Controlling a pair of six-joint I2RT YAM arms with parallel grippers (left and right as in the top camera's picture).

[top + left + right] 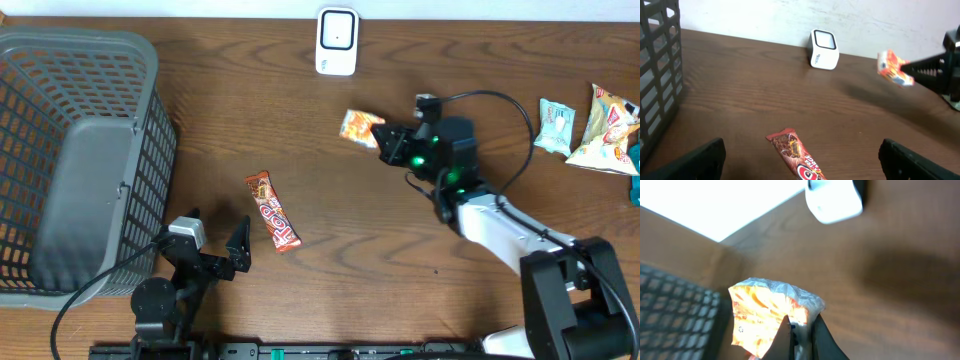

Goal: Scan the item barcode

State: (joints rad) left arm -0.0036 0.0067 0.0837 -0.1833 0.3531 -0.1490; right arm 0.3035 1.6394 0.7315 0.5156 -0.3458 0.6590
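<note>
1. At the far left stands the basket (70,150): grey plastic, rectangular, with open lattice walls and a solid rim.

2. The left gripper (214,233) is raised off the table beside the basket's near right corner. Its two black fingers (700,160) stand wide apart and hold nothing.

3. The chocolate bar (273,210) lies flat on the table (330,260), just right of the left gripper and clear of its fingers. It is a long, narrow, glossy wrapper, brown and red, with crimped ends.

4. The scanner (337,42) stands at the far edge of the table, right of centre. It is a white, rounded-rectangular plastic unit with a pale, dark-framed window in its face.

5. The snack packet (358,127), the item being handled, is clamped in the right gripper (380,136). It projects from the fingertips towards the left, raised off the table, near the scanner and on its near side. The packet is small, orange and white, of crinkled film. The wrist view shows the two dark fingers pressed together on its edge.

6. At the far right lie a teal pouch (553,125) and a yellow-and-white bag (607,125), both of soft film, well apart from both grippers.

7. The table is dark brown wood with visible grain.
</note>
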